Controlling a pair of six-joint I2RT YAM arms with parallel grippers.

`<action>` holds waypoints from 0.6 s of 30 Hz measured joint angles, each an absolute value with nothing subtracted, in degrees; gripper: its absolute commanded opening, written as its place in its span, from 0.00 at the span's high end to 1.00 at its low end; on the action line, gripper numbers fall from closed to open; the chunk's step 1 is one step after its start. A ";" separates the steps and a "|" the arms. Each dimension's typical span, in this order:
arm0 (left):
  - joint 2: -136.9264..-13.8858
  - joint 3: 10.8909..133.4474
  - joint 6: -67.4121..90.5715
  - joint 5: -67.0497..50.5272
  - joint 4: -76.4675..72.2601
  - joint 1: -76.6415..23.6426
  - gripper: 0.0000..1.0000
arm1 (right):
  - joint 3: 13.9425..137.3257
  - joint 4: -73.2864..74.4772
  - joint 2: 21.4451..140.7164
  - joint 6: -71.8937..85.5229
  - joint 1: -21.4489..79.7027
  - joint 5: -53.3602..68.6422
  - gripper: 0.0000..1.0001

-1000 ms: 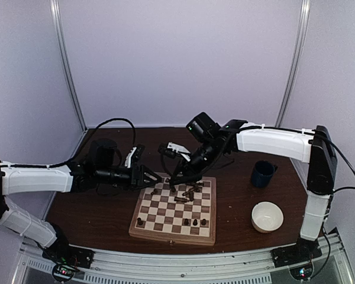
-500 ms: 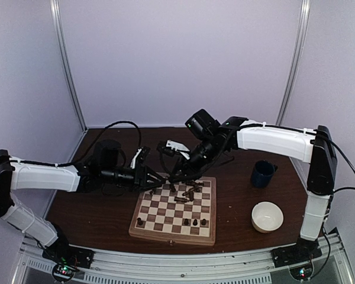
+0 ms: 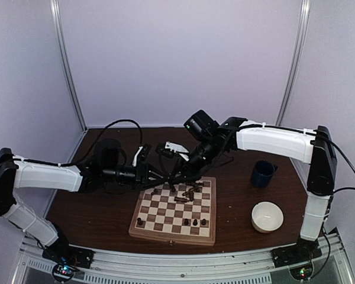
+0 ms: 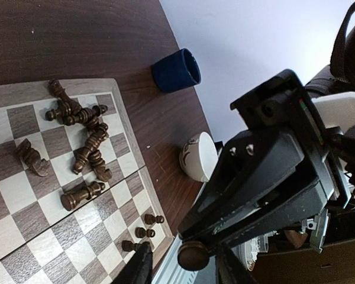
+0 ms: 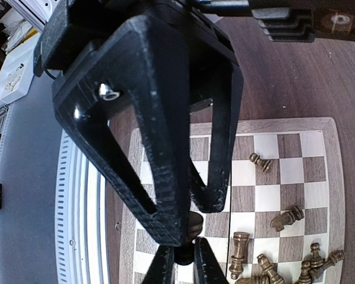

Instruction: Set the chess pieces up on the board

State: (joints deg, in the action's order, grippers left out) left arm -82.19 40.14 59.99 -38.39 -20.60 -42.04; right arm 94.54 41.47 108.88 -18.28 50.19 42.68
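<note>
The board (image 3: pixel 171 234) lies mid-table. Both grippers meet just above its far left corner. My right gripper (image 3: pixel 173 176) is shut on a dark chess piece (image 5: pixel 194 223), whose round base shows in the left wrist view (image 4: pixel 192 254). My left gripper (image 3: pixel 161 176) is open, one finger on each side of that piece with gaps showing (image 4: pixel 183 269). Several pieces lie toppled in a heap (image 3: pixel 186 190) on the far right squares (image 4: pixel 86 136). Three pieces (image 3: pixel 194 222) stand on the near row at the right and one (image 3: pixel 139 222) at the near left corner.
A dark blue cup (image 3: pixel 262 173) stands right of the board, with a white bowl (image 3: pixel 267 216) nearer the front edge. A black round part (image 3: pixel 106 151) sits on my left arm. A metal rail (image 3: pixel 165 260) runs along the near table edge.
My left gripper has moved right toward the right gripper, and its open fingers now flank the held piece. The right gripper has hardly moved.
</note>
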 measured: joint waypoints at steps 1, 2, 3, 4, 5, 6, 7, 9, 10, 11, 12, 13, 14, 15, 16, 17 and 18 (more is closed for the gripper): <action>-82.35 40.14 60.20 -38.41 -20.99 -42.04 0.69 | 94.56 41.54 108.88 -18.31 50.28 42.68 0.91; -82.61 40.14 60.42 -38.41 -21.50 -42.04 0.71 | 94.56 41.60 108.88 -18.31 50.30 42.68 0.90; -82.89 40.14 60.73 -38.48 -21.96 -42.04 0.72 | 94.59 41.63 108.88 -18.31 50.39 42.68 0.90; -83.18 40.14 61.08 -38.50 -22.48 -42.04 0.74 | 94.61 41.67 108.88 -18.31 50.39 42.68 0.90; -83.53 40.14 61.36 -38.70 -23.09 -42.04 0.76 | 94.61 41.76 108.88 -18.31 50.39 42.61 0.90; -83.77 40.14 61.63 -38.89 -23.62 -42.04 0.77 | 94.61 41.87 108.88 -18.31 50.39 42.57 0.90; -84.01 40.14 61.87 -39.07 -24.21 -42.06 0.79 | 94.63 41.91 108.88 -18.31 50.39 42.57 0.90; -84.31 40.14 62.46 -39.40 -25.04 -42.04 0.81 | 94.63 41.95 108.88 -18.31 50.39 42.54 0.90; -84.42 40.14 62.61 -39.59 -25.52 -42.06 0.82 | 94.63 41.98 108.88 -18.31 50.39 42.52 0.90; -84.51 40.14 62.81 -39.70 -25.78 -42.06 0.83 | 94.63 42.00 108.88 -18.31 50.39 42.52 0.90; -84.62 40.14 62.96 -39.86 -26.13 -42.04 0.81 | 94.63 42.00 108.88 -18.28 50.39 42.50 0.90; -84.73 40.12 63.09 -39.90 -26.35 -42.04 0.75 | 94.63 42.00 108.88 -18.28 50.39 42.48 0.90; -84.84 40.12 63.16 -39.92 -26.52 -42.04 0.72 | 94.63 42.02 108.88 -18.28 50.37 42.39 0.90; -84.90 40.12 63.37 -39.92 -26.65 -42.04 0.70 | 94.63 42.00 108.88 -18.28 50.39 42.39 0.90; -84.97 40.12 63.55 -39.92 -26.79 -42.04 0.70 | 94.67 42.00 108.88 -18.26 50.39 42.39 0.90; -84.99 40.12 63.72 -39.88 -26.89 -42.04 0.71 | 94.70 42.00 108.88 -18.26 50.39 42.39 0.90; -85.01 40.12 63.88 -39.90 -26.94 -42.04 0.74 | 94.78 42.00 108.88 -18.24 50.39 42.39 0.90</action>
